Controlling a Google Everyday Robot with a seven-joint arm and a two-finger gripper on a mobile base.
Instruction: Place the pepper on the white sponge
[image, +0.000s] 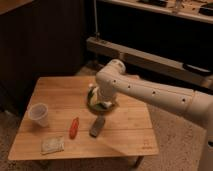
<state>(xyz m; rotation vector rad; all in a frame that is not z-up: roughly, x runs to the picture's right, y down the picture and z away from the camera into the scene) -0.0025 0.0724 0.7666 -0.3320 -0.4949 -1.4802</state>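
We are hovering the gripper (99, 99) beyond the pepper (74, 127) lying on the table (127, 136); how wide the gripper stands we cannot tell. The white sponge (52, 144) is sitting just left-front of the pepper. We are aiming across the pepper's slim middle.
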